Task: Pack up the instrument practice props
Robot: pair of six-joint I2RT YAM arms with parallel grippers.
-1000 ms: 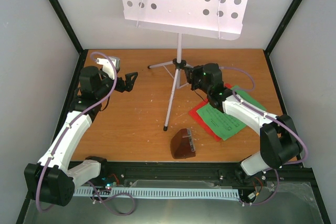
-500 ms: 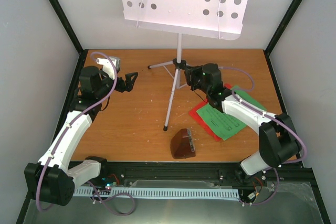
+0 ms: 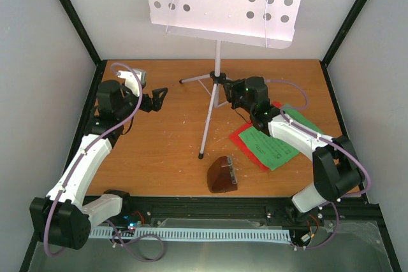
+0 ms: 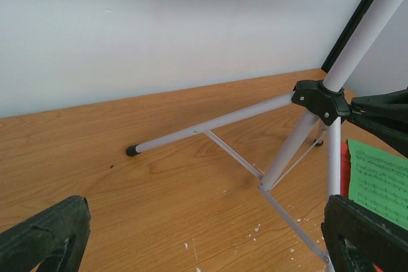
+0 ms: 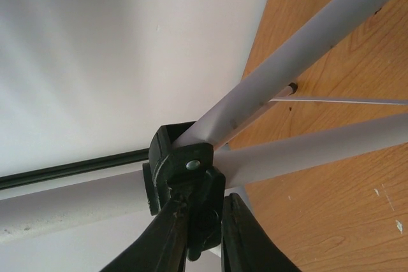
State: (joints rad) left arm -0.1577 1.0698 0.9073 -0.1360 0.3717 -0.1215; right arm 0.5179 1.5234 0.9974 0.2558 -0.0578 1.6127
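Note:
The white music stand stands at the back centre on its tripod, its perforated plate high above. My right gripper is at the black tripod hub, and its fingers are shut on the hub's black knob. My left gripper hangs open left of the stand, with only bare wood between its fingers; it faces a tripod leg. The dark brown metronome sits near the front edge. A green sheet lies over a red sheet under my right arm.
Black frame posts and white walls close in the wooden table on three sides. The tripod legs spread low over the back of the table, one foot reaching toward the middle. White flecks dot the wood.
My right gripper has shifted slightly left, closer onto the tripod hub. The left arm, stand, metronome and sheets have not moved.

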